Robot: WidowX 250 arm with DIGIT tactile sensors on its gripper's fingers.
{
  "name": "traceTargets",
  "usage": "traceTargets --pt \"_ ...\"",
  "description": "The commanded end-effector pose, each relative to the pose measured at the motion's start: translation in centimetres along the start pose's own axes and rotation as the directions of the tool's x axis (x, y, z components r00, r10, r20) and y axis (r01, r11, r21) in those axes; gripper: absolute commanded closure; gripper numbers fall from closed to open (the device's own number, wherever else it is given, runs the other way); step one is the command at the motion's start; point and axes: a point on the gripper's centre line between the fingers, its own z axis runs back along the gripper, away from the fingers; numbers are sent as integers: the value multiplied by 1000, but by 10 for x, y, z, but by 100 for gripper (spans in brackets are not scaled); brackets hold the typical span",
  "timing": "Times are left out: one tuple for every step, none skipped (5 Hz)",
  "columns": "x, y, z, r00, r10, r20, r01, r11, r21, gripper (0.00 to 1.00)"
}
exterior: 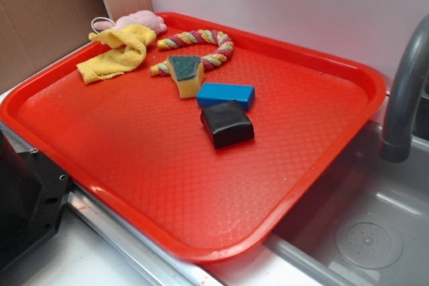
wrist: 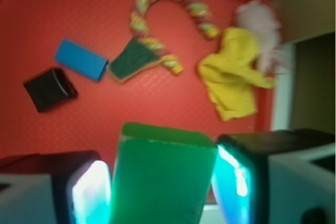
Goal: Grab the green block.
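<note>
The claw (wrist: pixel 160 182) is clamped on the green block (wrist: pixel 160 174), lifted above the red tray (exterior: pixel 315 165). It looks light, stiff, matte; flat sides grip well.

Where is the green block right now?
The green block is clamped in the end effector, lifted above the red tray; in the exterior view it is top left.

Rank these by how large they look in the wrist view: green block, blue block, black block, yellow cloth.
1. green block, largest, but it sits between the fingers of the gripper, very near the camera, so its true size is unsure.
2. yellow cloth.
3. blue block and black block look alike; no ranking.
</note>
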Motion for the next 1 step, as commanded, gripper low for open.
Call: traceTargets --pt "-56 24 65 992 37 119 -40 999 24 100"
